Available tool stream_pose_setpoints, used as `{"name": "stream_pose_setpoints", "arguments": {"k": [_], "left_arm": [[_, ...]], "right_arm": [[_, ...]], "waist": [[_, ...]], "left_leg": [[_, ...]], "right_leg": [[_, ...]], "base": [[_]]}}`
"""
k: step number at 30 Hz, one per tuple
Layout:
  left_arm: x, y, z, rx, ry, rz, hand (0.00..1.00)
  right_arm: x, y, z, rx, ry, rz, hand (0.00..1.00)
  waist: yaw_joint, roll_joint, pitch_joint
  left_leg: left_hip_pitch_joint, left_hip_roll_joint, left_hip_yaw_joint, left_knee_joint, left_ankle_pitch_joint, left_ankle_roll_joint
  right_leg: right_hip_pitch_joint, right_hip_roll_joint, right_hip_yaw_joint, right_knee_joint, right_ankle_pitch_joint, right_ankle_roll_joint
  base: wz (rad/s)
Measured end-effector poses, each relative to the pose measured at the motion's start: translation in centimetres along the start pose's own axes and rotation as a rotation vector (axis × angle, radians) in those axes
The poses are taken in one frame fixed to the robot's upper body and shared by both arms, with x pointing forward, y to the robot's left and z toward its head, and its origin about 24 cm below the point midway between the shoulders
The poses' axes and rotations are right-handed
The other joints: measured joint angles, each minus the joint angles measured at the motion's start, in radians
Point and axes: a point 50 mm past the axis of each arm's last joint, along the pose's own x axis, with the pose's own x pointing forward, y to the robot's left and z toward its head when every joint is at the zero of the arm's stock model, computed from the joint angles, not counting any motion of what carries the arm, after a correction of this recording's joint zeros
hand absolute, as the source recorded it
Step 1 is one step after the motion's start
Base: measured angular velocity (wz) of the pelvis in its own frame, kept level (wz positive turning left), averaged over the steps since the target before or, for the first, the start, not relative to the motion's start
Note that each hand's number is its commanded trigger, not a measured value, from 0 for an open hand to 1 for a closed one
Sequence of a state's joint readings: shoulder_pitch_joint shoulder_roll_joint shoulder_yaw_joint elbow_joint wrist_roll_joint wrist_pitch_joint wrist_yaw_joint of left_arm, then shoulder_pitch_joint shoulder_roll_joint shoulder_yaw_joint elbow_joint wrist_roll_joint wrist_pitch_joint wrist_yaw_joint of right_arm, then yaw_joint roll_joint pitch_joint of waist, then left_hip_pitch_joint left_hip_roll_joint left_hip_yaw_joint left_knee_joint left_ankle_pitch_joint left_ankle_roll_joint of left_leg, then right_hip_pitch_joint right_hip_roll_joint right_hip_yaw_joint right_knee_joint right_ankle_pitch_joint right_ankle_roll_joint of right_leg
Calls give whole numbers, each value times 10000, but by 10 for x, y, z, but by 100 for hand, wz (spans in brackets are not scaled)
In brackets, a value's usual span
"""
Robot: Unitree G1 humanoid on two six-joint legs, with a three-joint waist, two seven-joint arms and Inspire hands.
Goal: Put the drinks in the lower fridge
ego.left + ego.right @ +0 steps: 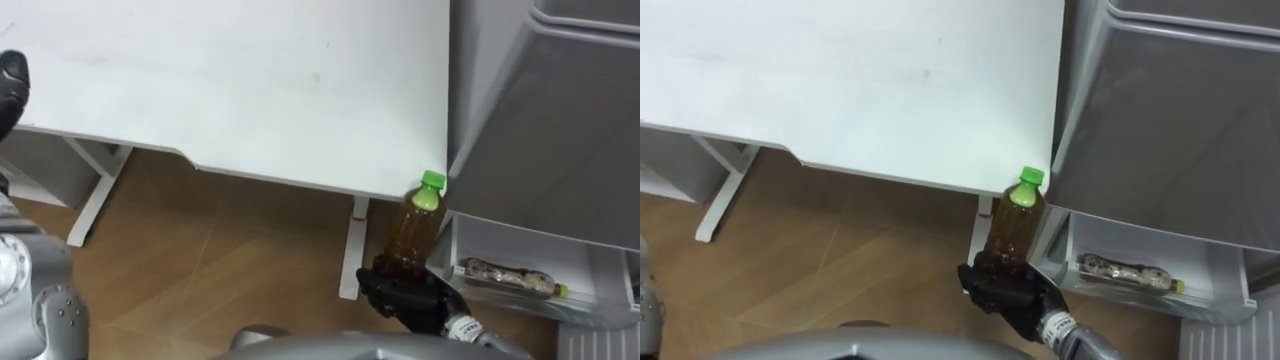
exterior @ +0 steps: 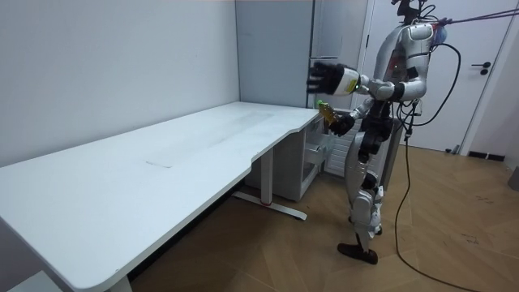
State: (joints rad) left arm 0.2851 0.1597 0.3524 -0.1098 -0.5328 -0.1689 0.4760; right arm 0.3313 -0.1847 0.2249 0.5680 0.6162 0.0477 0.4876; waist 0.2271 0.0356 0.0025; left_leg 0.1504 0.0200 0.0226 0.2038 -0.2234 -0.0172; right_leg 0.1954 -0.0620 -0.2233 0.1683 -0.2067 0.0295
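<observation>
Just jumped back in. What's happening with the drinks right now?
The right hand grips a green-capped tea bottle upright, just off the corner of the white table and close to the fridge. The lower fridge drawer stands open, with another bottle already lying inside. The left hand is raised above the table.
</observation>
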Motion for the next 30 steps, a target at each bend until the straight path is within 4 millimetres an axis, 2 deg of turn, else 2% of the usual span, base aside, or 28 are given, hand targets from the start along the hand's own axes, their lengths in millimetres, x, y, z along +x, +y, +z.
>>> {"name": "stream_pose_setpoints", "arguments": {"k": [5,10,15,17,21,25,30], "left_arm": [[-11,15,-44,798,2000,573,0],[-37,39,-93,953,4734,1683,0],[-66,62,-132,2004,6838,2171,0],[-75,67,-140,2198,7443,2182,0],[-94,90,-155,3065,8503,2518,0],[-121,114,-167,3986,10002,2630,0],[-139,122,-177,4250,11179,1794,0]], "right_arm": [[4,4,-1,-35,247,118,100],[7,9,-4,203,361,199,100],[10,10,-3,228,496,262,100],[11,11,-2,202,490,238,100],[12,12,-1,-39,576,187,100],[14,13,1,-285,648,305,100],[19,11,9,-1358,821,284,100]], "waist": [[-8,-85,6],[1,-361,13],[-17,-374,13],[-37,-386,20],[-111,-386,21],[-444,-392,26],[-862,-363,18]], "left_leg": [[31,1,1,-17,0,0],[-21,5,6,-33,-1,-1],[4,20,26,-64,-3,-2],[-25,26,25,-87,-3,-4],[-11,23,70,-148,-3,-4],[-62,10,61,-141,-4,-2],[-214,12,40,-123,-1,-2]], "right_leg": [[28,5,16,3,0,0],[-9,6,15,-1,1,-1],[-8,20,37,8,2,-3],[-10,29,35,-10,3,-4],[-17,27,79,-14,3,-4],[-54,12,62,-34,3,-4],[-171,31,67,-149,17,-6]], "base": [[1],[0],[0],[0],[-2],[0],[3]]}}
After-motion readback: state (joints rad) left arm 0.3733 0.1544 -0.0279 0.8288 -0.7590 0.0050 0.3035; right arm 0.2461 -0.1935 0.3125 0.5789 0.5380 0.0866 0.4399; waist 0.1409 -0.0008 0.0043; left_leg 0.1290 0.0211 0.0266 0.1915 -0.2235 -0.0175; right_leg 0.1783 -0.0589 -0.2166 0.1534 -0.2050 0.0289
